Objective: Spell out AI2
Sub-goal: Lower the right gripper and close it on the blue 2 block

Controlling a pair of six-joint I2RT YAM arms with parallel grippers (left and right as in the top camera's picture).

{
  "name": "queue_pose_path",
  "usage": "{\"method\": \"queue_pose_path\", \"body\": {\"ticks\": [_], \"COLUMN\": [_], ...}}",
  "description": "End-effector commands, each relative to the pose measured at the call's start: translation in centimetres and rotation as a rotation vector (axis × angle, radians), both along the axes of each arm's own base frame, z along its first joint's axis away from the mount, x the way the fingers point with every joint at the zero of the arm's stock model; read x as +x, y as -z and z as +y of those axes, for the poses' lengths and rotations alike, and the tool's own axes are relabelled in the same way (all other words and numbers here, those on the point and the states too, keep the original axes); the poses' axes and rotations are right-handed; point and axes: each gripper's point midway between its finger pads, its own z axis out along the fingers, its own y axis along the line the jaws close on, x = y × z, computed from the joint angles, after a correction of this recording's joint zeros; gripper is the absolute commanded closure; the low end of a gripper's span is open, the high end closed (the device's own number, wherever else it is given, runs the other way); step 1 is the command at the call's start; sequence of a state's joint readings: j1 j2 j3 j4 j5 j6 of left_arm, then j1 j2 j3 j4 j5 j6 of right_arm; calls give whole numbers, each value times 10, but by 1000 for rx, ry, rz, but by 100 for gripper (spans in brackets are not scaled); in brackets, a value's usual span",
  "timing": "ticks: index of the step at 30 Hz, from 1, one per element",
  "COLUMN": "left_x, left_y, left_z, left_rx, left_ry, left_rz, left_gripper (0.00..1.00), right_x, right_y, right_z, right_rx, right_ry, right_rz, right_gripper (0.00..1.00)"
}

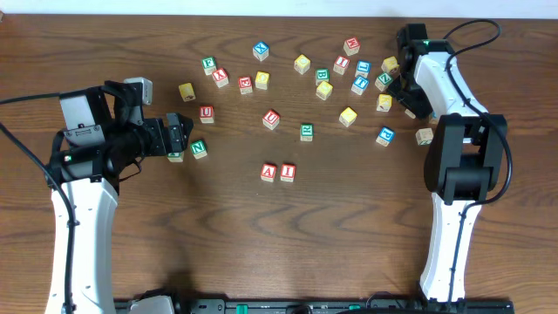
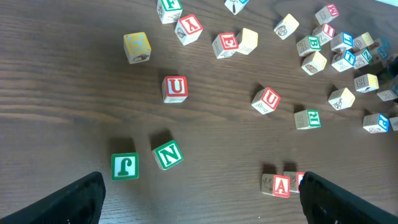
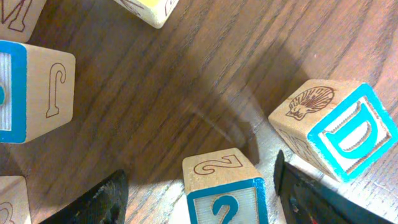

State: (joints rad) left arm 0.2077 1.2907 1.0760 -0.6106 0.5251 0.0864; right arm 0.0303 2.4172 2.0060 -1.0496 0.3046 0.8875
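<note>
Right gripper (image 3: 199,177) hangs with its fingers spread to either side of the blue 2 block (image 3: 225,193), low in the middle of the right wrist view, and no contact shows yet. The D block (image 3: 336,134) sits just beside the 2 on the right, so the finger on that side has little room. If it comes down on the D, or closes with the 2 off centre, the block could twist or skid out. The A block (image 1: 268,172) and I block (image 1: 288,172) stand close together, just below the centre of the overhead view. A careless placement of the 2 could knock them apart. The left gripper (image 2: 202,186) is spread and empty. No container is in view; every block lies loose on the table (image 1: 349,244).
</note>
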Motion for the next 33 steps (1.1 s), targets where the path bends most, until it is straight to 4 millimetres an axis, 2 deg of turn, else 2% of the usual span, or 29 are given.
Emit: {"method": "queue_pose_path", "body": {"ticks": [1, 9, 16, 23, 27, 33], "left_x": [3, 4, 4, 4, 4, 4], "left_y": [-4, -1, -1, -1, -1, -1], "left_z": [2, 2, 2, 2, 2, 2], "left_rx": [9, 7, 7, 7, 7, 7], "left_ry": [7, 7, 7, 7, 7, 7], "left_rz": [-11, -2, -2, -2, -2, -2], "left_gripper": [2, 2, 2, 2, 2, 2], "right_x": [-2, -2, -1, 1, 2, 4], "right_y": [6, 6, 6, 4, 2, 0], "right_z": [1, 1, 1, 1, 1, 1], "right_rx": [0, 0, 0, -1, -2, -2], "right_ry": [-3, -7, -7, -15, -21, -29], "right_rz": [14, 14, 11, 9, 5, -1], "right_gripper": [29, 29, 42, 43, 51, 52]}}
